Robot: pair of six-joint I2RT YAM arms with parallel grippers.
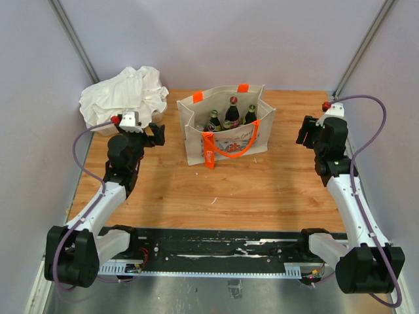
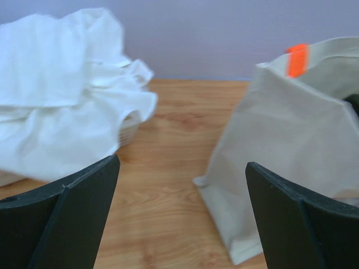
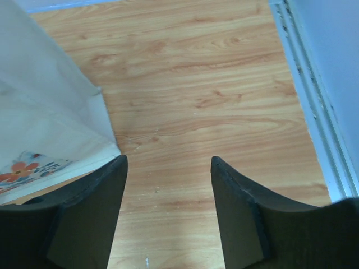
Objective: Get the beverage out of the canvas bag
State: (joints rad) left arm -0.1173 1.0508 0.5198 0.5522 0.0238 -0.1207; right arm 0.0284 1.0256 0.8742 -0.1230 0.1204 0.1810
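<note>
The beige canvas bag (image 1: pixel 226 134) stands open at the middle back of the table, its orange handles hanging down the front. Dark glass beverage bottles (image 1: pixel 232 111) stand upright inside it, caps showing above the rim. My left gripper (image 1: pixel 157 135) hovers left of the bag, open and empty. In the left wrist view the left gripper (image 2: pixel 182 162) faces the gap between the bag's side (image 2: pixel 291 140) and the cloth. My right gripper (image 1: pixel 302 131) is right of the bag, apart from it. In its wrist view the right gripper (image 3: pixel 168 159) has jaws apart over bare wood, the bag's corner (image 3: pixel 50 129) at left.
A crumpled white cloth bundle (image 1: pixel 124 95) lies at the back left, close behind the left gripper, and fills the left of the left wrist view (image 2: pixel 67 112). Grey walls close in the table on three sides. The table's right edge rail (image 3: pixel 314 129) runs beside the right gripper.
</note>
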